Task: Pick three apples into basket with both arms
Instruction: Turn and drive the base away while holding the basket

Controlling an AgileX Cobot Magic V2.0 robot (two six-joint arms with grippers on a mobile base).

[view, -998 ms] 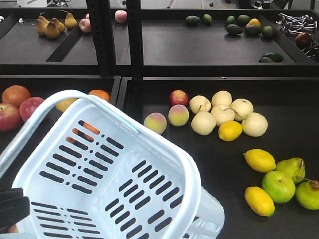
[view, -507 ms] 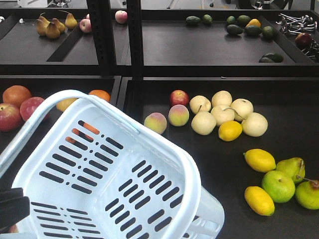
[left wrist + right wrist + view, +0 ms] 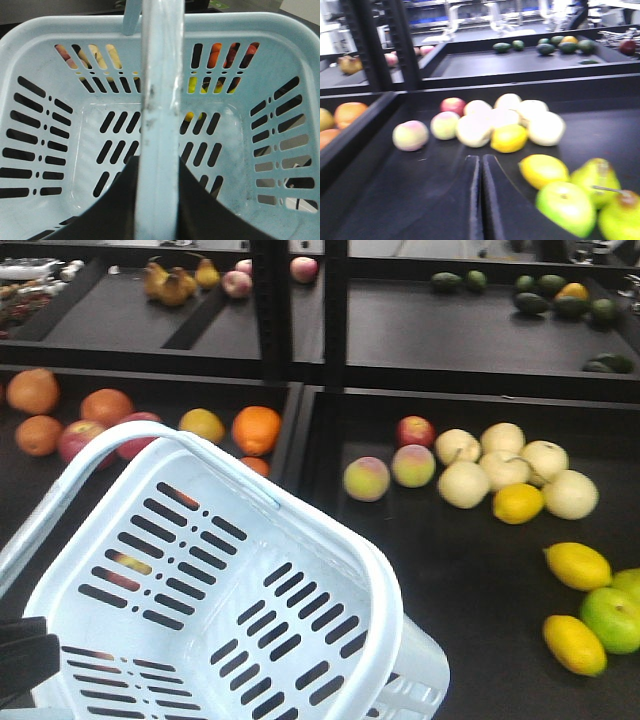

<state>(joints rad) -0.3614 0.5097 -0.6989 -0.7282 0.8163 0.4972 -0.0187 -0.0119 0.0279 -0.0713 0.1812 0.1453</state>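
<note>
The left pincer (image 3: 156, 202) is clamped on the basket handle (image 3: 159, 90), with one black finger (image 3: 107, 205) showing on each side of the bar. The right pincer (image 3: 480, 160) has its fingers together with only a thin slit between them. It grips nothing and hangs low over the bare bench (image 3: 410, 200) in the right section.

The basket (image 3: 230, 575) is at the near left corner of the bench, tilted, with its open mouth towards the front view. Whether it rests on the bench cannot be told. Red, yellow and orange patches show through the slots of its far wall; which fruit they belong to cannot be told.

Two dark red apples (image 3: 78, 438) lie on the bench just beyond the handle, toward the left edge and outside the basket. A third cannot be picked out with certainty. The oranges (image 3: 258, 428) lie around and beyond them, from the left edge to the centre divider.

In the right section, lemons (image 3: 574, 643) and a green fruit (image 3: 612, 618) lie by the right edge. Farther in is a cluster of pale fruit (image 3: 463, 483), with two peaches (image 3: 366, 478) to its left and a pink-red apple (image 3: 415, 430) behind those.

On the far tier, pears (image 3: 175, 282) lie near the far left corner and avocados (image 3: 560, 302) near the far right corner.
</note>
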